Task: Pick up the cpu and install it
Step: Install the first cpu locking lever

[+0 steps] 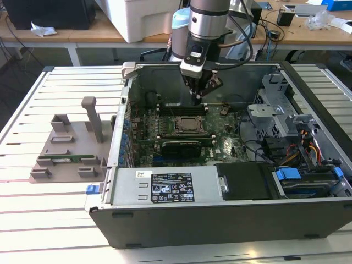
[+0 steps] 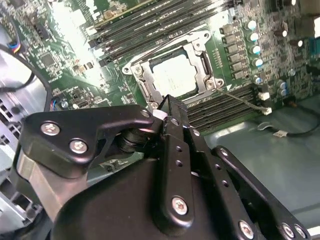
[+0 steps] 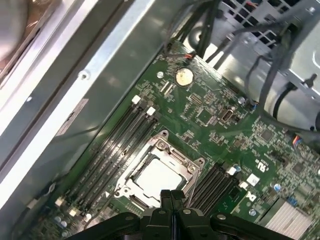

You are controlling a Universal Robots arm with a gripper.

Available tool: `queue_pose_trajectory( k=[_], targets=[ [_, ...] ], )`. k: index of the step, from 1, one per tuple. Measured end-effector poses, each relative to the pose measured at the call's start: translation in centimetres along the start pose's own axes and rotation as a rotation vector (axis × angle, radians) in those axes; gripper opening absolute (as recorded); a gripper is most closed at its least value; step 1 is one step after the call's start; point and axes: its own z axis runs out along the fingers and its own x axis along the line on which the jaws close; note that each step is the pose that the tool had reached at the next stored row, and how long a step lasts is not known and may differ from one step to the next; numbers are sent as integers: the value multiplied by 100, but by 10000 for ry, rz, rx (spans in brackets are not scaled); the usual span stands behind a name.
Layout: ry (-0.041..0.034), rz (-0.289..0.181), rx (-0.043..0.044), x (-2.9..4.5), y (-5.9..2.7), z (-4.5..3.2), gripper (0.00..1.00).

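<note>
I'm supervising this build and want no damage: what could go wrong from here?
The cpu appears to lie in the socket frame, with the shut gripper hovering near it. If it sits askew, pressing on it could bend the socket's contacts. A sideways slip could also knock the memory slots beside the socket.

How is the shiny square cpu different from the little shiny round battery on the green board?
The cpu is square; the battery is round. The cpu is bigger than the battery. The cpu sits inside a metal frame between long slots; the battery sits nearer the cables. Both are flat, shiny and on the green board.
</note>
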Motion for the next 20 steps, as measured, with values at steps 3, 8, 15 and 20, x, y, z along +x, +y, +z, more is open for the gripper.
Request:
queue_pose_trajectory(
  k=[3,8,15,20],
  targets=[
    [-44,-735,-11,0,0,0,11],
    [-95,-1551,-22,0,0,0,11],
    [-161,-2610,-37,0,0,0,11],
    [-212,-3450,-49,0,0,0,11]
  ],
)
